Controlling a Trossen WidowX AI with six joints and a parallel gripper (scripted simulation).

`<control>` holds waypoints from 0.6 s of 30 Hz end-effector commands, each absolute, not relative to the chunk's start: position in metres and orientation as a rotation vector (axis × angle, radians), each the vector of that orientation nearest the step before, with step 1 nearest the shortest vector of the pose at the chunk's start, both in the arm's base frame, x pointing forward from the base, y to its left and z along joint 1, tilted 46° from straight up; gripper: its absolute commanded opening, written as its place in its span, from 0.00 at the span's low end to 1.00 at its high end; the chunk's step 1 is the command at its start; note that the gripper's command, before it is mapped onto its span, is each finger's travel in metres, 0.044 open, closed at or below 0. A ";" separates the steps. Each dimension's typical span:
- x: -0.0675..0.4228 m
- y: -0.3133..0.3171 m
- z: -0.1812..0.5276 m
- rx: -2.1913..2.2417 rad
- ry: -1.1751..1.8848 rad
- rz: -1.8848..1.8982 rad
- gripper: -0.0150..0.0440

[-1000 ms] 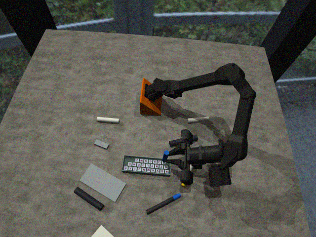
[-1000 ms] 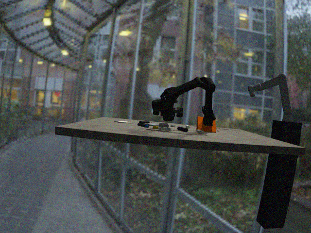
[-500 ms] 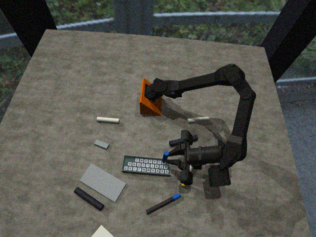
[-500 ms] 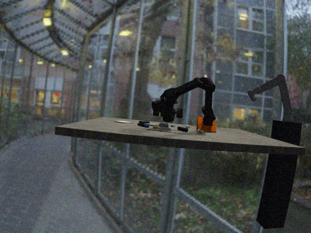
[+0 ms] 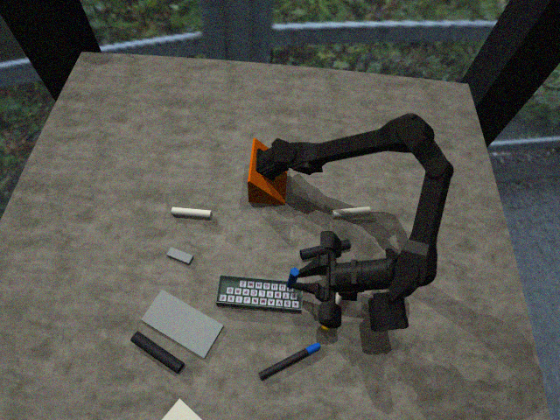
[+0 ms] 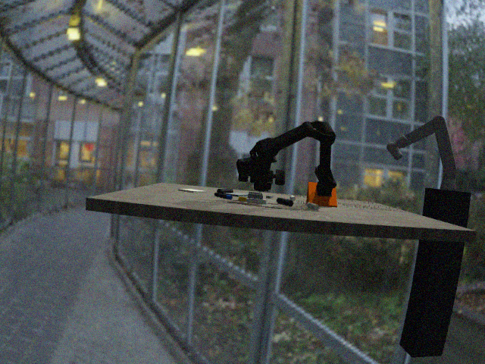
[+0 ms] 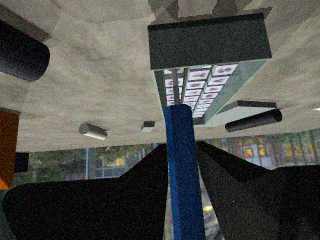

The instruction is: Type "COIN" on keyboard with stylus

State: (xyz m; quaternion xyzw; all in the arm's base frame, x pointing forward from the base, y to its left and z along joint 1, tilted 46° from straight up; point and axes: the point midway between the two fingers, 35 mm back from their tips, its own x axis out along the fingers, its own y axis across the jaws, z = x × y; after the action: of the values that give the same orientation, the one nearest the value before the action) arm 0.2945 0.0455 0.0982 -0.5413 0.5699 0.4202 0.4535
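1. Gripper (image 5: 304, 279) pinching the blue stylus (image 7: 183, 175); keep the squeeze firm.
2. Keyboard (image 5: 259, 292) lying just ahead of and below the fingertips, stylus tip over its near end.
3. Center over the target key, then press straight down, avoiding neighbouring keys.

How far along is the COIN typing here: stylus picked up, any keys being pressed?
Done: the gripper is shut on the blue-tipped stylus. In hand: its tip hangs at the right end of the keyboard; key contact cannot be told. Left: which letters are typed is not shown. Another blue-tipped stick lies unused.
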 end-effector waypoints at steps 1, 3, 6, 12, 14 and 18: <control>0.294 0.043 0.101 -1.333 1.405 1.040 0.39; 0.294 0.038 0.106 -1.334 1.405 1.039 0.39; 0.294 0.026 0.117 -1.334 1.406 1.039 0.39; 0.293 0.019 0.123 -1.334 1.406 1.039 0.39; 0.293 0.019 0.123 -1.334 1.406 1.039 0.39; 0.293 0.021 0.122 -1.330 1.405 1.039 0.39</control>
State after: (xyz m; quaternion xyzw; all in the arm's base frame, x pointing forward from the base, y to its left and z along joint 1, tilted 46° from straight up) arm 0.2928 0.0210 0.1218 -0.5393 0.5695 0.4213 0.4553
